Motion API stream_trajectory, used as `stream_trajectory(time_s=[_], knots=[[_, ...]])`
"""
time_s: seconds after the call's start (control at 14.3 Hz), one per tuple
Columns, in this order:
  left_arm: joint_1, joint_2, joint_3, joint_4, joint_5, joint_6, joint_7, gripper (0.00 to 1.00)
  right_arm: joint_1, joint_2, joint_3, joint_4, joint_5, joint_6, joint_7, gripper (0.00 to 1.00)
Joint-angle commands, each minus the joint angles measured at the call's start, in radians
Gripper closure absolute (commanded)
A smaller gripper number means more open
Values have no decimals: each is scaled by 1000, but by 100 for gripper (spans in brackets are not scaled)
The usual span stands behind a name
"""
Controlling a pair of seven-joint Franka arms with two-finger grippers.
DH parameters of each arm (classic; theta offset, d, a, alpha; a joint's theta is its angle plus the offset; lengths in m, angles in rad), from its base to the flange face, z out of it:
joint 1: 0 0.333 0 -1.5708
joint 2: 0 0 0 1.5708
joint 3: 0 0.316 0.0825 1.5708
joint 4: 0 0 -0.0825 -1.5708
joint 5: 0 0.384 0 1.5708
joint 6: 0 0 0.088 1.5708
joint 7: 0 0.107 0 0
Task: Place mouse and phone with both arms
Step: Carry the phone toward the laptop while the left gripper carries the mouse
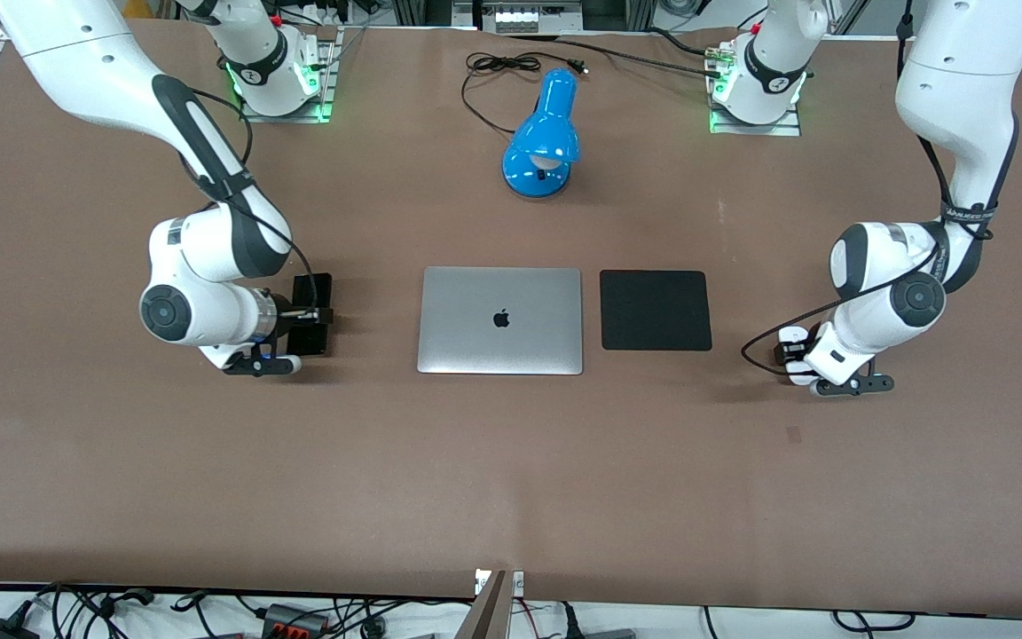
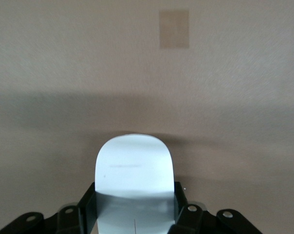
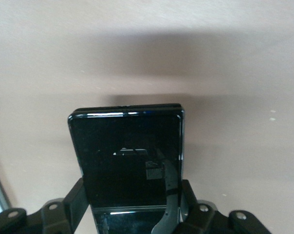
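- We judge the task at its first stage: both things are gripped, neither is placed, and the moves to their spots are all still to do.
- Nearest the front camera, the left gripper (image 1: 793, 354) sits low at the left arm's end of the table, clamped on the mouse (image 1: 792, 338), which lies well apart from the mouse pad (image 1: 656, 310).
- A little farther from that camera, the right gripper (image 1: 323, 314) grips the phone (image 1: 311, 290) at the right arm's end of the table, clear of the laptop (image 1: 500, 320).
- The front view largely hides both grips; the left wrist view shows fingers (image 2: 86, 207) pressed on the mouse's (image 2: 134, 168) flanks.
- The right wrist view shows the phone (image 3: 127, 156) face up between the fingers (image 3: 78, 201).
- Only the front view shows the lamp (image 1: 543, 138), farthest from that camera.
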Motion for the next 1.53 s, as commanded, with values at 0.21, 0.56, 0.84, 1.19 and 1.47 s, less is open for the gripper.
stream_trajectory(time_s=[0.21, 0.56, 0.84, 1.19, 1.47], knots=[[-30, -106, -52, 131, 20, -345, -12, 62, 87, 82, 1, 60, 10, 44, 103, 71], [-206, -63, -118, 150, 23, -350, -246, 62, 89, 96, 1, 63, 10, 46, 117, 71], [-280, -17, -121, 128, 55, -315, -368, 62, 101, 98, 1, 62, 11, 56, 119, 71], [-309, -17, -121, 12, 55, -139, -411, 62, 107, 108, 1, 62, 11, 66, 160, 70], [-311, -11, -121, -22, 55, -97, -417, 59, 130, 111, 1, 63, 11, 82, 209, 71]])
